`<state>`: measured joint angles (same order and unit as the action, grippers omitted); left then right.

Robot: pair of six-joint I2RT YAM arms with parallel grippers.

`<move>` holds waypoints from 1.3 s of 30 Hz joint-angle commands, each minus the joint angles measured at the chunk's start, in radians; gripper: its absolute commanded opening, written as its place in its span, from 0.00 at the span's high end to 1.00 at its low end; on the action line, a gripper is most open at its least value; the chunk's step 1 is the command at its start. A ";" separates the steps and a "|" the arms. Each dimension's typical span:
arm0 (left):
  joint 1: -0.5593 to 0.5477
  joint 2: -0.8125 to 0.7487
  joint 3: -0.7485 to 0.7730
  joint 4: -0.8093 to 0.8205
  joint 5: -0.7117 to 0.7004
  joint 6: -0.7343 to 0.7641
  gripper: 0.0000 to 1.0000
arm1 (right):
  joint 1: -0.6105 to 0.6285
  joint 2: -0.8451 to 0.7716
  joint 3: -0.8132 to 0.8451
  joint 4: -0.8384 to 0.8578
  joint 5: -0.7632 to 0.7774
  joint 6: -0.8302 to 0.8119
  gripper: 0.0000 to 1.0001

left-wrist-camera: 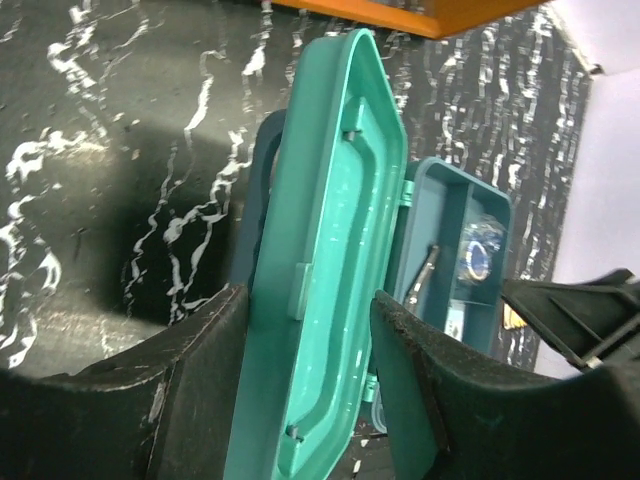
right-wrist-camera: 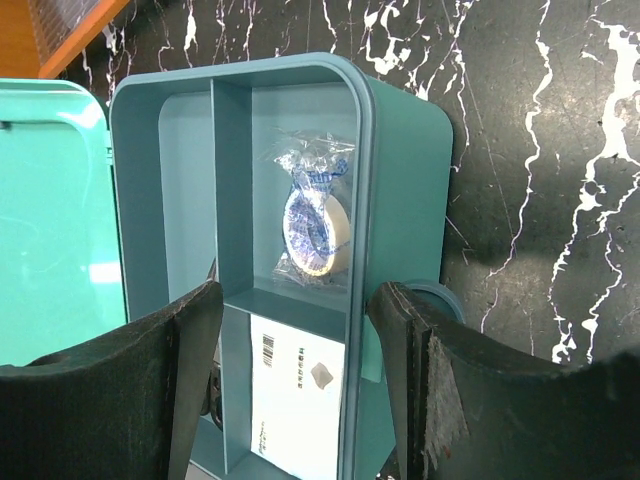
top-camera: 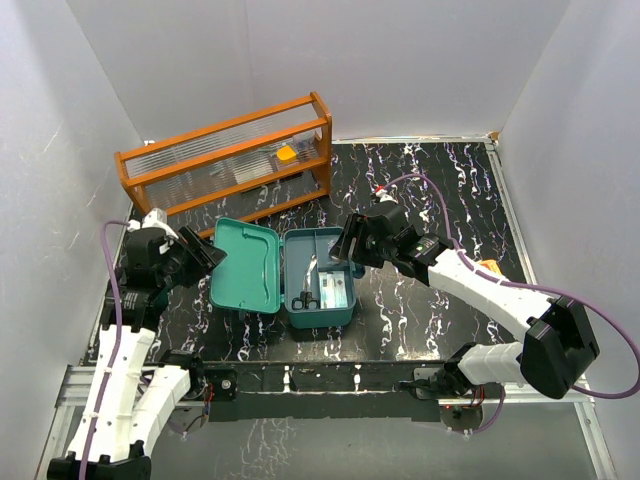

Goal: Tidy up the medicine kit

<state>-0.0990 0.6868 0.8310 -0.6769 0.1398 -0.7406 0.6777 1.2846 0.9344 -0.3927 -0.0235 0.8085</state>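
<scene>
Left gripper (left-wrist-camera: pixel 310 298) is sitting spread, fingers flanking the open lid (left-wrist-camera: pixel 340 250); right gripper (right-wrist-camera: pixel 297 292) is hovering spread over the medicine kit (top-camera: pixel 288 280), tape roll (right-wrist-camera: pixel 315 225) inside; kit is lying open on the table (top-camera: pixel 420 320) before the wooden rack (top-camera: pixel 225 150)
</scene>
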 commanded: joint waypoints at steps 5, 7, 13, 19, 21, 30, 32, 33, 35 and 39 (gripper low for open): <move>-0.007 0.042 0.020 0.113 0.288 0.029 0.50 | 0.007 -0.041 0.042 -0.019 0.108 -0.027 0.39; -0.007 0.046 0.017 0.119 0.295 0.029 0.50 | 0.007 -0.052 0.046 -0.030 0.153 -0.039 0.39; -0.007 0.058 0.017 0.136 0.314 0.030 0.50 | 0.006 -0.044 0.057 -0.052 0.162 -0.064 0.39; -0.007 0.074 0.013 0.186 0.384 0.019 0.49 | 0.007 -0.019 0.053 -0.041 0.077 -0.079 0.49; -0.007 0.075 0.005 0.215 0.416 0.019 0.49 | 0.007 -0.014 0.047 -0.029 0.057 -0.078 0.53; -0.007 0.101 0.006 0.322 0.578 -0.008 0.29 | 0.007 0.005 0.029 0.027 -0.042 -0.052 0.57; -0.007 0.109 0.007 0.352 0.630 -0.023 0.22 | 0.008 0.004 0.027 0.031 -0.044 -0.043 0.57; -0.006 0.115 0.007 0.363 0.651 -0.030 0.21 | 0.007 0.004 0.027 0.031 -0.044 -0.042 0.57; -0.007 0.130 0.006 0.377 0.677 -0.042 0.20 | 0.006 0.005 0.026 0.032 -0.040 -0.041 0.57; -0.007 0.140 0.002 0.407 0.705 -0.070 0.20 | 0.006 0.004 0.024 0.031 -0.037 -0.036 0.58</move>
<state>-0.1005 0.8234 0.8360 -0.3275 0.7448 -0.7692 0.6785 1.2896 0.9424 -0.4366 -0.0219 0.7547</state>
